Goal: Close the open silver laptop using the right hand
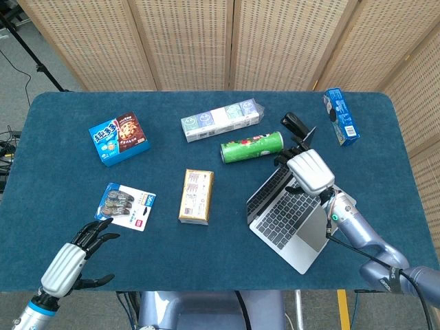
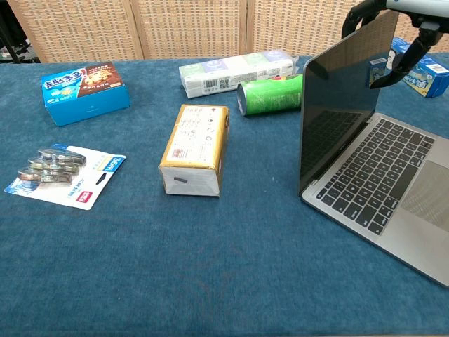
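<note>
- Silver open laptop (image 2: 365,175) sits on the desk's right; right hand (image 1: 311,172) hooks curled fingers over its upright lid's top edge, placed to fold it.
- Left hand (image 1: 69,261) idles near-left, spread, holding nothing.

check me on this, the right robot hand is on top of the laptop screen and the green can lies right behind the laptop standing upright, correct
Not quite. The right robot hand is at the top edge of the silver laptop screen, and the green can is just behind the laptop, but the can lies on its side, not upright. The chest view shows its round end facing left.
</note>
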`<state>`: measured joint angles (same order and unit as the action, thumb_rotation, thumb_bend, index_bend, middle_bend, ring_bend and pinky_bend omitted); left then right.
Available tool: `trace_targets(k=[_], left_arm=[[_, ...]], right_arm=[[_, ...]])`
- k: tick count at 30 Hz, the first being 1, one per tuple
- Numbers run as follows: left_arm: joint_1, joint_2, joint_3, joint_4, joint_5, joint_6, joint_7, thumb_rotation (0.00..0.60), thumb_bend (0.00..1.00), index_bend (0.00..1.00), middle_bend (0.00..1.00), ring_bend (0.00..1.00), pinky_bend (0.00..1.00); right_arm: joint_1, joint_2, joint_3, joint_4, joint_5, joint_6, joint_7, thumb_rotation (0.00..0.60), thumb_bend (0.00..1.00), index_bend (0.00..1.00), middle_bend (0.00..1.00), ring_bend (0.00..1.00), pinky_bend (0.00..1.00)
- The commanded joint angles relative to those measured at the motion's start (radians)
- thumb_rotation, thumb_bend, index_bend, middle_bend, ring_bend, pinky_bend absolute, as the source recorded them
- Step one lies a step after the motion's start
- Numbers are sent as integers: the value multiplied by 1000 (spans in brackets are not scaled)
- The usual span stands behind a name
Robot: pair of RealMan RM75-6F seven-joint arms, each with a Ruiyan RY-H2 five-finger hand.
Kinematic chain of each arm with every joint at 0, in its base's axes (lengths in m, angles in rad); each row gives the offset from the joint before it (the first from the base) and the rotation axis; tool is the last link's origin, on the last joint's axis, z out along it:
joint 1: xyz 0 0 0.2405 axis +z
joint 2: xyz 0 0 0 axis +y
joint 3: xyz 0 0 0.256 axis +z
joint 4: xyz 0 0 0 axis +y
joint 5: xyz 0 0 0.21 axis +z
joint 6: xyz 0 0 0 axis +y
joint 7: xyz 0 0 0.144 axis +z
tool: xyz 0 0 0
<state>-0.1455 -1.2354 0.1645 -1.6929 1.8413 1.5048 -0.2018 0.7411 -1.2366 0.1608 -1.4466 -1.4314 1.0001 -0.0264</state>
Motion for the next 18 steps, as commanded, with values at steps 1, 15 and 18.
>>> trace_targets(k=[1,15,18], left_arm=[[0,0,2,-1,2,-1,1,600,127,246,104,158,99],[-2,-1,4,-2,1,-6,2,600,128,246,105,162,99],[-3,0,6,-2,2,-8,1,600,128,246,105,162,99]], right_arm=[[-5,21,-4,-10,-4,-4,8,600,132,369,328,350,99],[-27,88,-14,-63,-26,17,4,600,133,365,327,350,99],[-40,101,-18,-85,-33,32,8,600,133,365,326,350,99]])
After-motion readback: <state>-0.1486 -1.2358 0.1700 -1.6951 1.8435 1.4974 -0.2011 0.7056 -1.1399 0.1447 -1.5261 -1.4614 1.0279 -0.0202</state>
